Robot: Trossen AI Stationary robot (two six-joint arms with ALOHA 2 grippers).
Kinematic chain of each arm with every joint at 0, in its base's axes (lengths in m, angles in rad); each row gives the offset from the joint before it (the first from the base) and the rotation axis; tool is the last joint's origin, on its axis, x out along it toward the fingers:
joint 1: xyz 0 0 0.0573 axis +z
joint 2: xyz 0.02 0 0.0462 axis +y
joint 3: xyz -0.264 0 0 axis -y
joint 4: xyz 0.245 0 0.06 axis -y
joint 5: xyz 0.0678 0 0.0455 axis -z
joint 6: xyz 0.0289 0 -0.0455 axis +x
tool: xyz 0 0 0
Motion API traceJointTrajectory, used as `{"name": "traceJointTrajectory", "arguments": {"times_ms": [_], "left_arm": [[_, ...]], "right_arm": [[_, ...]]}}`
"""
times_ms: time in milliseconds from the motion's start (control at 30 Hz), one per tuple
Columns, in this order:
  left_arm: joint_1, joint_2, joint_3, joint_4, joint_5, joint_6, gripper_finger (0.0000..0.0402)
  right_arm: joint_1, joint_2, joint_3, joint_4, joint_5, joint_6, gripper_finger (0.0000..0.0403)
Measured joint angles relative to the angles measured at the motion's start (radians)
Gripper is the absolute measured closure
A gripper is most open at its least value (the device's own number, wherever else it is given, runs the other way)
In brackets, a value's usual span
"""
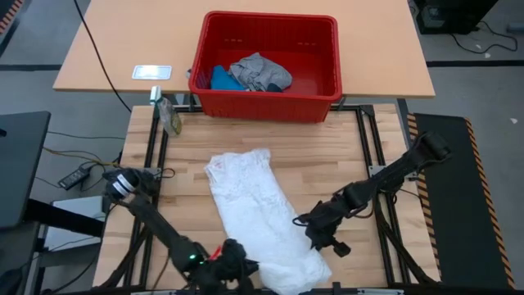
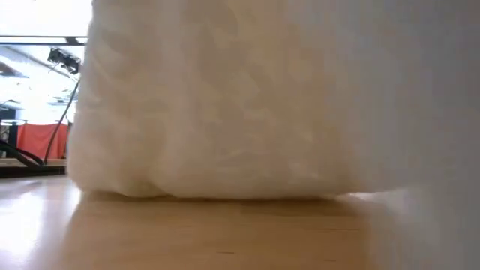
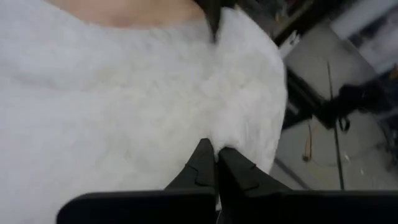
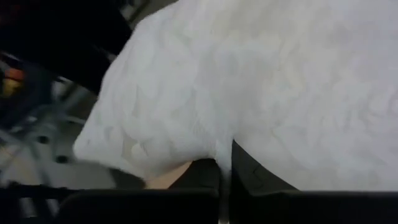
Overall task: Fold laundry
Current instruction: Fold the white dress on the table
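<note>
White lacy garment (image 1: 260, 213) near edge | left gripper (image 3: 216, 154), right gripper (image 4: 225, 163) both pinching its hem

I'm looking at a robotics lab or test workshop, not a home. The wooden surface (image 1: 344, 156) sits on a bare black metal frame (image 1: 366, 139), and two dark arms are mounted at its left and right sides. Beyond its far edge stands a plain tan desk (image 1: 123, 41) with a cable (image 1: 97, 49) trailing across it. A power strip (image 1: 75, 176) and loose cords lie on the grey floor (image 1: 475, 90) off the left edge, and a black mat with orange striped edging (image 1: 479, 188) runs along the right. Across the room I see bright ceiling lights and a red barrier (image 2: 46, 139).
</note>
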Motion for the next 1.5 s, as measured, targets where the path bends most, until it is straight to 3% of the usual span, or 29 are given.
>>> {"name": "traceJointTrajectory", "arguments": {"times_ms": [200, 433, 733, 1000, 1200, 1333, 1500], "left_arm": [[0.002, -0.024, 0.000, -0.055, -0.027, -0.133, 0.0401], [0.071, -0.040, 0.000, -0.156, -0.084, -0.412, 0.0401], [0.115, -0.150, 0.000, -0.695, -0.067, -0.766, 0.0401], [0.216, -0.171, -0.012, -1.082, 0.083, -0.686, 0.0401], [0.293, -0.170, -0.144, -1.127, 0.131, -0.641, 0.0396], [0.343, -0.170, -0.254, -1.065, 0.234, -0.650, 0.0374], [0.392, -0.180, -0.276, -1.077, 0.320, -0.630, 0.0329]], "right_arm": [[-0.060, -0.032, 0.000, 0.045, -0.031, 0.069, 0.0396], [-0.234, -0.032, 0.000, 0.043, -0.056, 0.204, 0.0396], [-0.528, 0.013, 0.000, 0.065, -0.226, 0.358, 0.0396], [-0.699, 0.263, 0.000, 0.323, -0.356, 0.547, 0.0396], [-0.771, 0.361, 0.001, 0.442, -0.334, 0.584, 0.0390], [-0.787, 0.365, 0.001, 0.470, -0.283, 0.529, 0.0339], [-0.804, 0.320, 0.001, 0.508, -0.220, 0.466, 0.0245]]}}
